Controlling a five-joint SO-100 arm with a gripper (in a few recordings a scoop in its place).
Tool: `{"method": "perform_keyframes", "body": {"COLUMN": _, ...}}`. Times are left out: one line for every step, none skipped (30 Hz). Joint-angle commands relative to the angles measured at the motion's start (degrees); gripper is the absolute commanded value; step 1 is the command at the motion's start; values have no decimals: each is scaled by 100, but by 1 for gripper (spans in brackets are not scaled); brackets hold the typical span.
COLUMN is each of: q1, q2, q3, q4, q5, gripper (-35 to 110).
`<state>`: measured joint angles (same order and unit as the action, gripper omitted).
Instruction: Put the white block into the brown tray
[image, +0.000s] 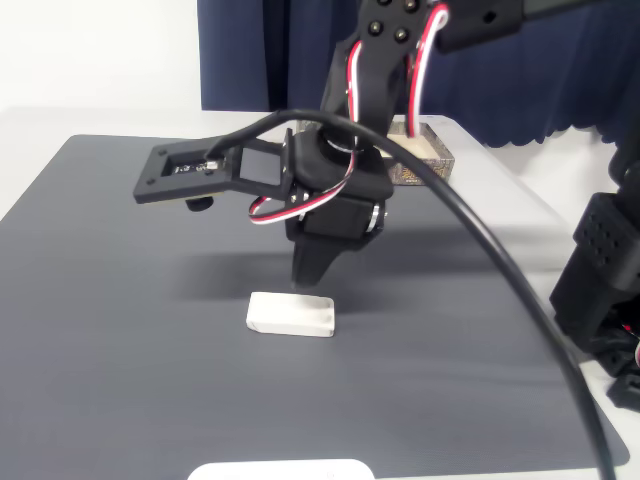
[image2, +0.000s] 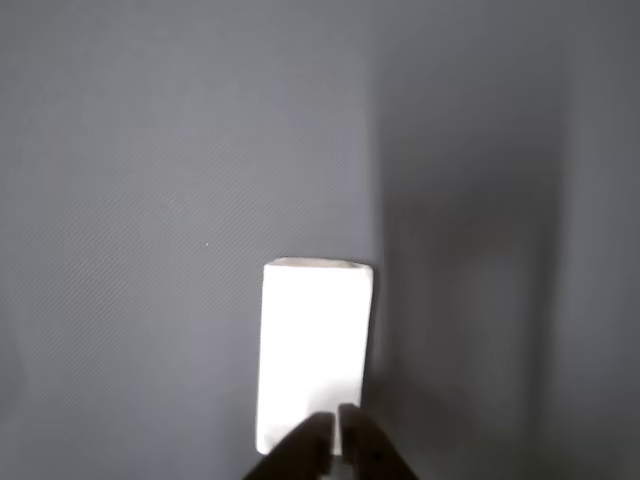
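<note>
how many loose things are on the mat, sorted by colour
white: 1, the white block, lying flat under the closed fingers
brown: 1, the brown tray, at the mat's far edge behind the arm
total: 2

Setting: an indoor lab or office test bench, not a home. A white tabletop (image: 80, 120) carries a large dark grey mat (image: 150, 380) as the work surface. Behind it, from 12 to 2 o'clock in the fixed view, hangs a dark blue curtain (image: 560, 70) used as a plain backdrop, beside a white wall (image: 100, 50) at 10 o'clock. A black 3D-printed-looking robot arm (image: 370, 60) with exposed red, white and black wiring (image: 300, 205) stands over the mat.
</note>
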<state>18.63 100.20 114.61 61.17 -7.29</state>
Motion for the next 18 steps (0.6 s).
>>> {"method": "perform_keyframes", "body": {"q1": 114, "q2": 62, "q3": -246, "q4": 26, "q5": -53, "gripper": 10}}
{"method": "perform_keyframes", "body": {"q1": 141, "q2": 79, "q3": -246, "q4": 62, "q5": -79, "gripper": 12}}
{"method": "perform_keyframes", "body": {"q1": 158, "q2": 88, "q3": -246, "q4": 70, "q5": -158, "gripper": 14}}
{"method": "perform_keyframes", "body": {"q1": 176, "q2": 97, "q3": -246, "q4": 70, "q5": -193, "gripper": 17}}
{"method": "perform_keyframes", "body": {"q1": 185, "q2": 105, "q3": -246, "q4": 70, "q5": -229, "gripper": 20}}
{"method": "perform_keyframes", "body": {"q1": 193, "q2": 105, "q3": -255, "q4": 70, "q5": -281, "gripper": 23}}
{"method": "perform_keyframes", "body": {"q1": 202, "q2": 105, "q3": -255, "q4": 70, "q5": -387, "gripper": 26}}
{"method": "perform_keyframes", "body": {"q1": 211, "q2": 105, "q3": -255, "q4": 70, "q5": -439, "gripper": 29}}
{"method": "perform_keyframes", "body": {"q1": 220, "q2": 97, "q3": -255, "q4": 70, "q5": -448, "gripper": 30}}
{"method": "perform_keyframes", "body": {"q1": 229, "q2": 97, "q3": -237, "q4": 70, "q5": -448, "gripper": 32}}
{"method": "perform_keyframes", "body": {"q1": 229, "q2": 97, "q3": -229, "q4": 70, "q5": -448, "gripper": 33}}
{"method": "perform_keyframes", "body": {"q1": 237, "q2": 97, "q3": -229, "q4": 70, "q5": -448, "gripper": 35}}
{"method": "perform_keyframes", "body": {"q1": 246, "q2": 97, "q3": -229, "q4": 70, "q5": -439, "gripper": 36}}
{"method": "perform_keyframes", "body": {"q1": 255, "q2": 97, "q3": -229, "q4": 70, "q5": -422, "gripper": 37}}
{"method": "perform_keyframes", "body": {"q1": 264, "q2": 97, "q3": -229, "q4": 70, "q5": -422, "gripper": 38}}
{"method": "perform_keyframes", "body": {"q1": 281, "q2": 97, "q3": -229, "q4": 62, "q5": -404, "gripper": 38}}
{"method": "perform_keyframes", "body": {"q1": 290, "q2": 97, "q3": -237, "q4": 62, "q5": -387, "gripper": 39}}
{"method": "perform_keyframes", "body": {"q1": 299, "q2": 97, "q3": -246, "q4": 53, "q5": -369, "gripper": 39}}
